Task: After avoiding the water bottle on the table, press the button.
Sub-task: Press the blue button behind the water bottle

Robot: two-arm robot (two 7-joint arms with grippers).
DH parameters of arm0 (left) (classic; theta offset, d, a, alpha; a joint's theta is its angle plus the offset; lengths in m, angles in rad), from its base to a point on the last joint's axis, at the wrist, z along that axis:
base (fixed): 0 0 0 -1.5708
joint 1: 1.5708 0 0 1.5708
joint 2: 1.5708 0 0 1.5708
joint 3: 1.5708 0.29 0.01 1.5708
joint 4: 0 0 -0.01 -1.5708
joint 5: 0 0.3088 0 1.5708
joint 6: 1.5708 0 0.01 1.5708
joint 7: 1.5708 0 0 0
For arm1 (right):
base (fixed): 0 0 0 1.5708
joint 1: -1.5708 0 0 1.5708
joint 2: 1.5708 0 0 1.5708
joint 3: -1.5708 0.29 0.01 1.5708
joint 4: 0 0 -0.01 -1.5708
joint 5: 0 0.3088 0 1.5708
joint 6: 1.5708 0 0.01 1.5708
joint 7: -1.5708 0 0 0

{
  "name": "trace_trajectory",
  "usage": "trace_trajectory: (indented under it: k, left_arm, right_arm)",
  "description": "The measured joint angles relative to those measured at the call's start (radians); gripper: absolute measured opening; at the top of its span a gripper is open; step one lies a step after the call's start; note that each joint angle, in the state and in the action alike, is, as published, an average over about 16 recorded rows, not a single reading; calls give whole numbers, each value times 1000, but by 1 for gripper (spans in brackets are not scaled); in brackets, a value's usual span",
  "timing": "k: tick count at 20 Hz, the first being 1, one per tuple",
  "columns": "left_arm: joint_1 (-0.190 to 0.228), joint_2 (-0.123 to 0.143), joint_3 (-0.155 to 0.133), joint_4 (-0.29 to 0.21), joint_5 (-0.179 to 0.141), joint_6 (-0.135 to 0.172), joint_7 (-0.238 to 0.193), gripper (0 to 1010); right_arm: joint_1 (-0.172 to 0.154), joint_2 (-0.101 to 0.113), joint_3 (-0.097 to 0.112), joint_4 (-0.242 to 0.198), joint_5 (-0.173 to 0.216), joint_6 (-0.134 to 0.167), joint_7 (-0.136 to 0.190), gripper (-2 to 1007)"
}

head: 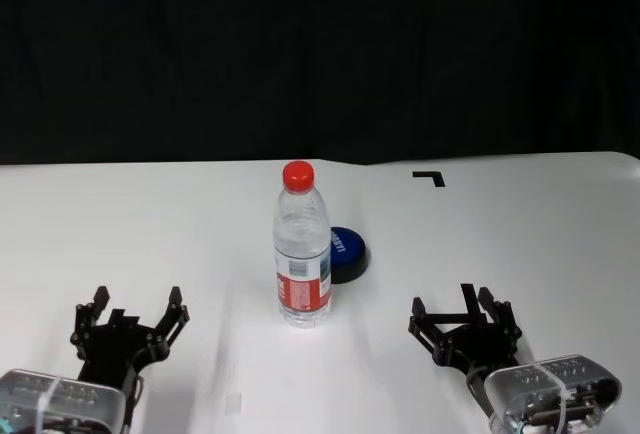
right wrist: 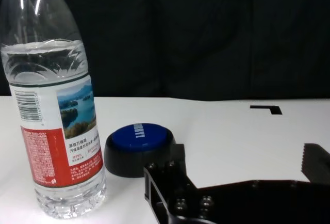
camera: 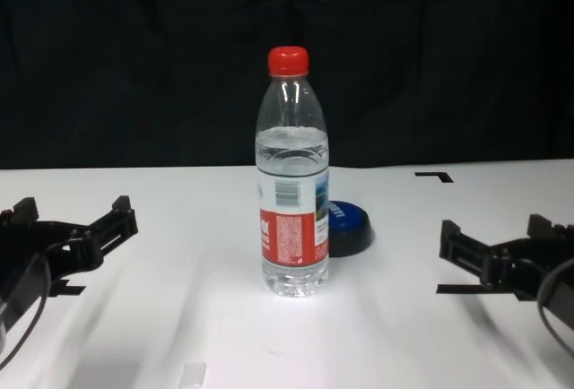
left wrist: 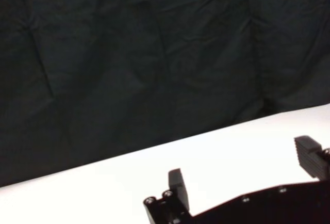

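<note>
While both hands idle near the worktop's [head: 120,214] front edge:
Bottle [head: 302,254]: upright, cap up, label unreadable.
Button [head: 347,253]: just behind, white print illegible.
Left hand [head: 128,315]: fingers apart.
Right hand [head: 463,312]: fingers apart.

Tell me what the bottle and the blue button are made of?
The bottle looks like thin clear plastic: you can see through it, and ridges show near the water line. Its red cap seems to be harder plastic. The button looks like smooth plastic too, with a blue top and a dark base, though I can't be certain.
</note>
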Motion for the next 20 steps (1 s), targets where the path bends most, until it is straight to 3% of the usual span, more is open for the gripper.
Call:
trace_trajectory:
  k: [20]
  left_arm:
    - [0, 0, 0, 0, 0, 0, 0, 1009]
  right_arm:
    - [128, -39, 47, 105, -77, -16, 75, 1003]
